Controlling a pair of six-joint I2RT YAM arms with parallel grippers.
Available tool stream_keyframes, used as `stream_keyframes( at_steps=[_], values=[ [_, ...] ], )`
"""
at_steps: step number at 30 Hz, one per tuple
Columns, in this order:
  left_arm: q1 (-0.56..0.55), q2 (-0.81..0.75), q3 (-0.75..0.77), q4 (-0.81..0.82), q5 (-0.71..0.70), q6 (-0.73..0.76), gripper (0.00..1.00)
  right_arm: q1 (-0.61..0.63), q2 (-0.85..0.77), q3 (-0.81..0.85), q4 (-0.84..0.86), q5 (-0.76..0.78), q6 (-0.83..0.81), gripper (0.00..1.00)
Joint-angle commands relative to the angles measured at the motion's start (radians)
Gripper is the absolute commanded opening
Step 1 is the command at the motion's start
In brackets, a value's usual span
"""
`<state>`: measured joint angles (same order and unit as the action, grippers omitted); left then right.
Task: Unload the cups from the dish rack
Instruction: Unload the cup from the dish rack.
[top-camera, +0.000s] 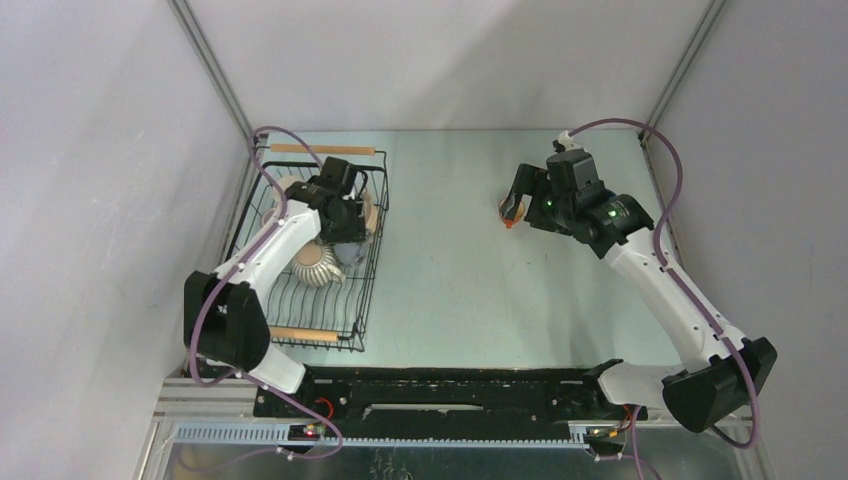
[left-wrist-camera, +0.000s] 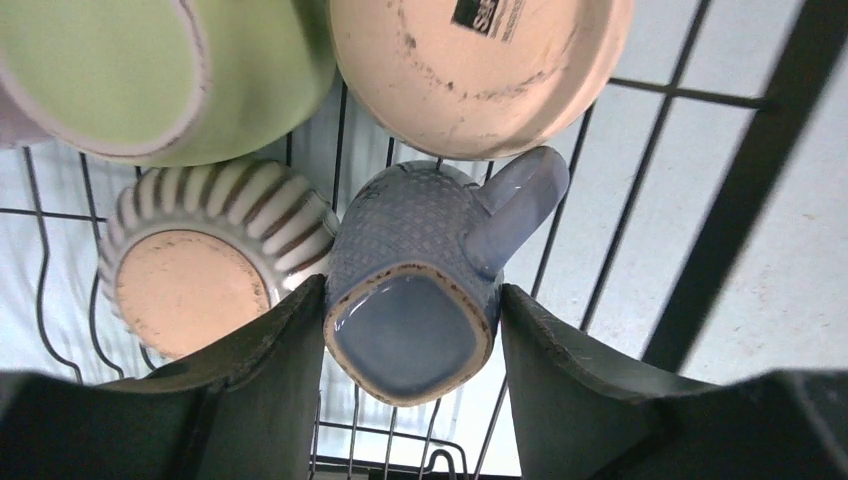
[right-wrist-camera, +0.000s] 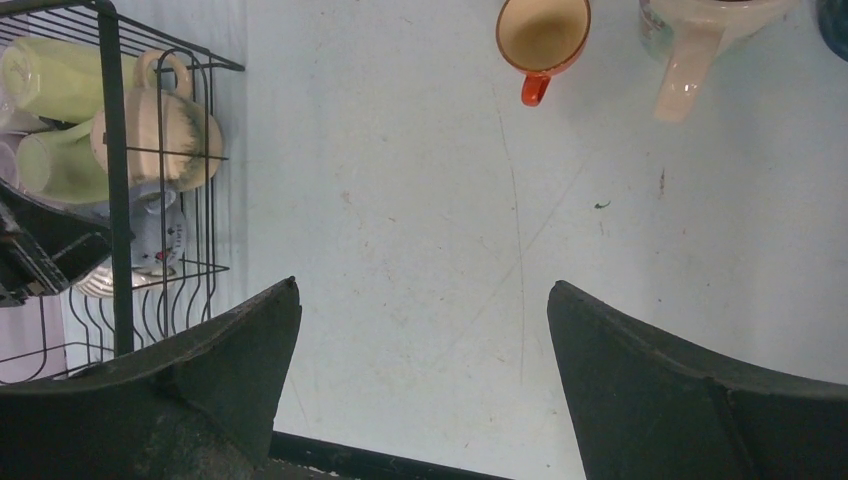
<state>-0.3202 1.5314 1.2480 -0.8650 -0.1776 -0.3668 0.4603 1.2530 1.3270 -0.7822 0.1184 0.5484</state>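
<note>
Dish rack (top-camera: 372, 270) at the table's nine o'clock, with upturned cups inside. The left gripper (left-wrist-camera: 412, 300) reaches down into it, fingers pressed on both sides of a grey-blue mug (left-wrist-camera: 410, 250), likely ready to lift it out. The mug sits mouth-down, base toward the wrist camera, long axis roughly vertical, handle pointing to one o'clock. At two o'clock, the right gripper (right-wrist-camera: 420, 300) hangs spread wide and empty near an orange cup (right-wrist-camera: 543, 35) upright on the table (right-wrist-camera: 400, 150).

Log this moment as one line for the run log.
left pincer: shut on grey-blue mug, base up, in dish rack | right pincer: open, empty, over table
</note>
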Motion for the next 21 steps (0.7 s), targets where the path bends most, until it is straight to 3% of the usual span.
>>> stream_keyframes(
  at_steps=[1,13,21],
  values=[
    [0.004,-0.072,0.095,0.001,-0.044,-0.017,0.06,0.022,0.006,0.001,0.03,0.011,0.006,1.0],
    [0.013,-0.118,0.142,-0.037,-0.05,-0.02,0.0,0.082,0.019,0.0,0.085,-0.028,0.001,1.0],
    [0.013,-0.162,0.198,-0.084,-0.022,-0.032,0.0,0.141,0.046,0.0,0.214,-0.138,0.021,1.0]
  ],
)
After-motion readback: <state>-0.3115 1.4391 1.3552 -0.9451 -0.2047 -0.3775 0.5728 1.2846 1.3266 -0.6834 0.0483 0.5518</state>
